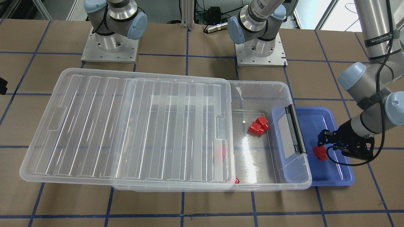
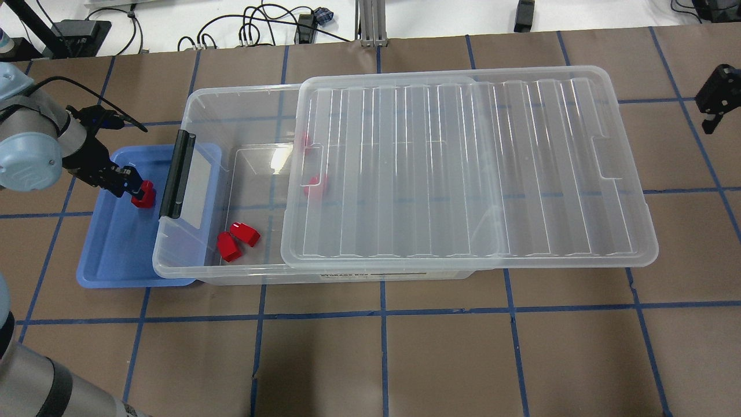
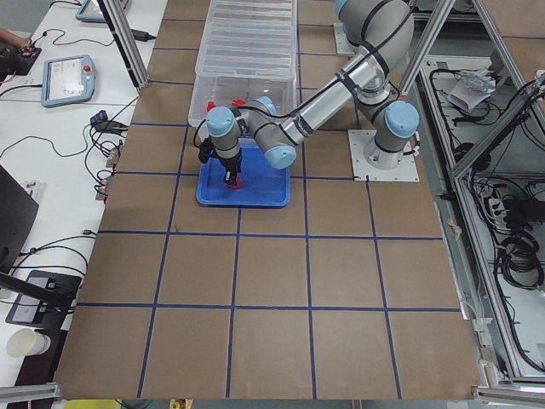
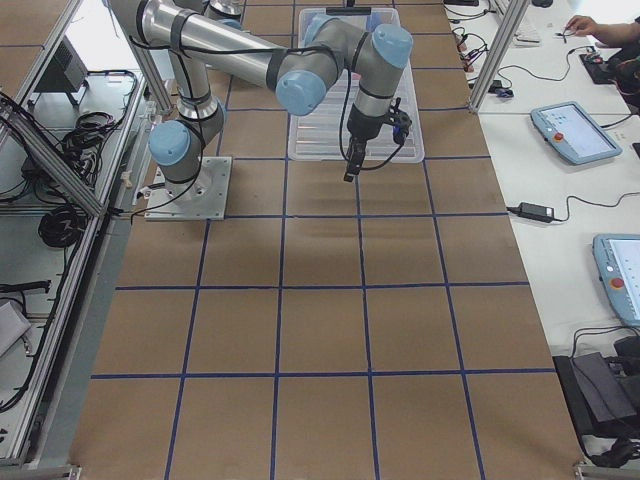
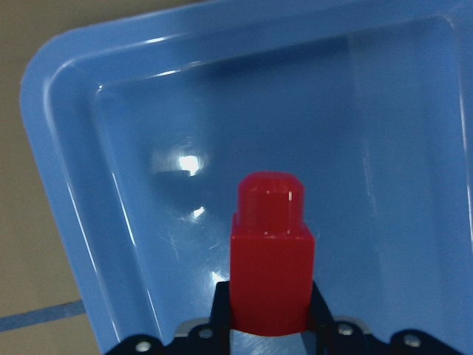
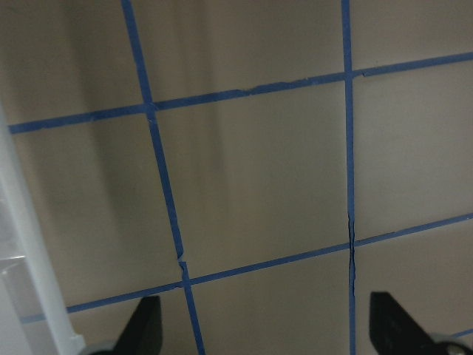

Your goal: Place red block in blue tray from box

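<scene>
My left gripper is opening to let go of a red block low over the blue tray. The left wrist view shows the block upright between the fingers, stub forward, over the tray floor. The clear box overlaps the tray's edge. Its lid is slid aside, so the end by the black latch is uncovered. Two more red blocks lie inside, and others show blurred under the lid. My right gripper is open and empty, off beyond the box's far end.
The brown table has blue tape lines. The arm bases stand behind the box. Cables and a stand sit at the table's far edge. The right wrist view shows only bare table and the box's edge.
</scene>
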Controlling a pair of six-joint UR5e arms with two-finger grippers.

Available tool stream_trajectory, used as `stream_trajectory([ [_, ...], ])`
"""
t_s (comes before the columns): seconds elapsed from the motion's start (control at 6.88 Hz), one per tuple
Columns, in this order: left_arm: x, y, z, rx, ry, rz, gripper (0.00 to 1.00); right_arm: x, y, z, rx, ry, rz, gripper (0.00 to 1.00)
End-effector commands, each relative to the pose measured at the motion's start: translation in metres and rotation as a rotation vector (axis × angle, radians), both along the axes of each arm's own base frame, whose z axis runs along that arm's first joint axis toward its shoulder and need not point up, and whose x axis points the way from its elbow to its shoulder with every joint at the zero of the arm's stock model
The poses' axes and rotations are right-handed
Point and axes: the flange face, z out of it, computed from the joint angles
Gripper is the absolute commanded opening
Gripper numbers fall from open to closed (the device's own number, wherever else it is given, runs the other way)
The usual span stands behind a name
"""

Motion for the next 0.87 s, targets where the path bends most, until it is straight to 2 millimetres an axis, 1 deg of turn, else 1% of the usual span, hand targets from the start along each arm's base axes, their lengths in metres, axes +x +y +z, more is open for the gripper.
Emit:
stream_trajectory([
  [0.0,-0.006,-0.011,0.043,-0.024,-0.014,-0.016,1.00,0.006,0.011,-0.050,0.006,-0.001,0.007,1.00],
  [0.15,-0.017,-0.013,0.096,0.014,0.006,-0.034,1.00,0.018,0.015,-0.066,-0.016,-0.046,0.004,1.00],
  [0.29,-0.044,-0.015,0.147,0.057,0.026,-0.060,1.00,0.033,0.013,-0.070,-0.043,-0.103,0.010,1.00],
  [0.44,-0.093,-0.003,0.181,0.099,0.024,-0.016,1.00,0.033,0.011,-0.074,-0.055,-0.090,0.013,1.00],
  [0.58,-0.147,0.009,0.211,0.076,-0.009,0.035,1.00,0.040,0.010,-0.075,-0.049,-0.089,0.010,1.00],
  [0.73,-0.198,0.024,0.233,0.059,-0.031,0.096,1.00,0.054,0.007,-0.074,-0.053,-0.082,0.020,1.00],
])
